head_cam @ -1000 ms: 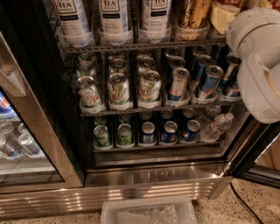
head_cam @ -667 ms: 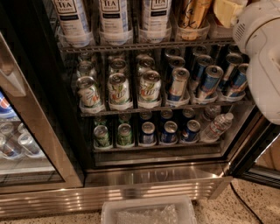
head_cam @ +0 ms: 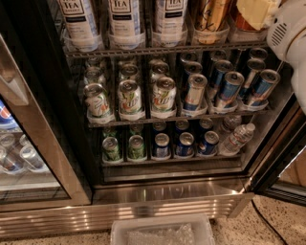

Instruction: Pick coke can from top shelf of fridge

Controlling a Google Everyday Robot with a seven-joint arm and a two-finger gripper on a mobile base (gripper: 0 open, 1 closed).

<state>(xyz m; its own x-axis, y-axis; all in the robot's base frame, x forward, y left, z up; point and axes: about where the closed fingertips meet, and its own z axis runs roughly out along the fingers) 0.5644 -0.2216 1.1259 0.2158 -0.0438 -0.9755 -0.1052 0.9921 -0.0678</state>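
Observation:
The fridge stands open in front of me, with a stainless-steel base and a dark interior. Its top shelf is a grey wire rack with clear cup trays. At the shelf's right end, a reddish can that may be the coke can shows only as a sliver. My gripper, a pale yellowish piece on the white arm, sits right in front of that can and hides most of it. I cannot see any white script on the can.
Three tea bottles and a gold-and-tan can share the top shelf. Below lie tilted green cans, blue cans and a water bottle. The open door is at the right, a clear bin is on the floor, and another cooler is at the left.
The white arm and gripper have moved up and to the right, deeper toward the right end of the top shelf. The cans and bottles have not moved.

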